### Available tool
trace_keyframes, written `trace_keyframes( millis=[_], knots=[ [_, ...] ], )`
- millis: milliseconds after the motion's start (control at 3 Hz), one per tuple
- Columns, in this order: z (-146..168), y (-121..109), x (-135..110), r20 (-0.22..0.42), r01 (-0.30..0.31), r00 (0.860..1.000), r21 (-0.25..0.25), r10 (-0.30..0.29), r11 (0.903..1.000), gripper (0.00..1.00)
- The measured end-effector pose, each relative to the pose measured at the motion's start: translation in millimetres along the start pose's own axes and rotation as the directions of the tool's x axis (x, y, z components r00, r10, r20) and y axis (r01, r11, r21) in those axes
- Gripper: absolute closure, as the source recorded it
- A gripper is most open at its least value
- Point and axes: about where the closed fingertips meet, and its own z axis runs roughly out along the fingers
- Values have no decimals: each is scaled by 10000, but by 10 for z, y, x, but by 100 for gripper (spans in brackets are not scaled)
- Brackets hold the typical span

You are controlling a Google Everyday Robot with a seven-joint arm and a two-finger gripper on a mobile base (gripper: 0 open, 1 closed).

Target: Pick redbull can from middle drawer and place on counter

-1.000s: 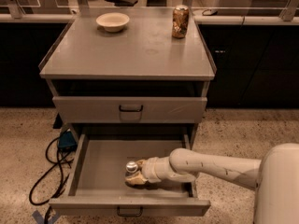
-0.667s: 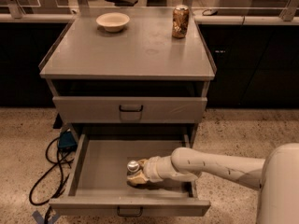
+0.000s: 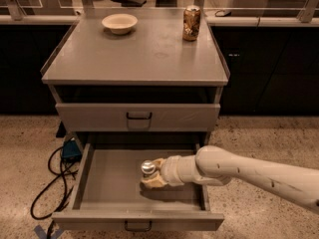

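Observation:
The middle drawer (image 3: 107, 180) is pulled open at the bottom of the cabinet. The redbull can (image 3: 147, 167) stands inside it, right of centre; only its shiny silver top shows. My gripper (image 3: 150, 177) reaches in from the right and is shut on the can, with its tan fingers (image 3: 155, 179) wrapped around the can's body. The can looks held a little above the drawer floor. The white arm (image 3: 234, 171) crosses over the drawer's right wall. The grey counter (image 3: 139, 54) lies above, at the top of the cabinet.
A white bowl (image 3: 119, 23) stands at the counter's back left and a brown-gold patterned can (image 3: 191, 22) at its back right. A closed drawer (image 3: 138, 116) sits above the open one. A blue device (image 3: 71, 149) and black cables (image 3: 52, 185) lie on the floor to the left.
The can's silver top has moved up and slightly right together with the gripper. The drawer and the things on the counter have not moved.

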Motion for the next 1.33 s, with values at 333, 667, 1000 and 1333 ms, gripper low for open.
trace_keyframes(
  millis=[333,667,1000,1333],
  knots=[
    [-427,-25,-440,421,660,9969,150,-666,9977,100],
    [-713,-71,-941,791,1446,9865,-121,-1433,9894,100],
    [-870,-152,-1553,1132,2301,9685,-675,-2217,9708,100],
    [-943,-230,-1974,1358,2937,9505,-1010,-2793,9505,100]
  ],
)
